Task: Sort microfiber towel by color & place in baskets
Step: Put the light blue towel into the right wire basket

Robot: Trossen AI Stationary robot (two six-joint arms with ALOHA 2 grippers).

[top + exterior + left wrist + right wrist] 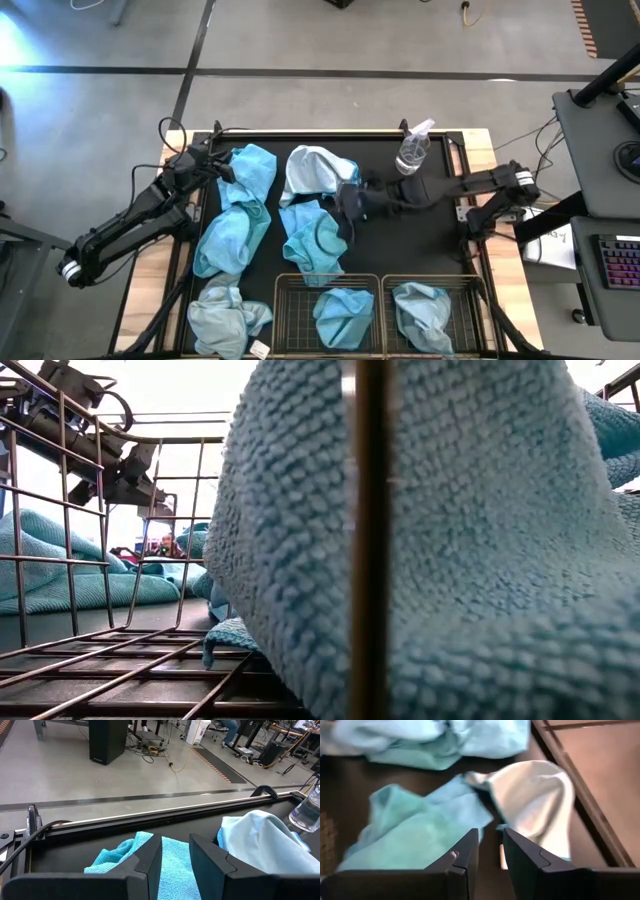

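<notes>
Several microfiber towels lie on the black mat. My right gripper (348,200) (490,832) is at the middle, fingers a narrow gap apart over the edge of a pale towel (312,168) (535,800), with a turquoise towel (312,238) (415,830) beside it. At the back left, my left gripper (222,165) (175,842) hangs open, fingers slightly apart, above another turquoise towel (252,170) (115,857). Two wire baskets sit at the front. The left basket (283,310) holds a turquoise towel (343,315) and the right basket (470,300) a paler one (422,312).
A clear spray bottle (412,152) (307,812) stands at the back, right of the pale towel. A grey towel (225,318) lies at the front left and one more turquoise towel (230,235) at mid left. The low view looks through basket wire (365,510) at cloth (480,540).
</notes>
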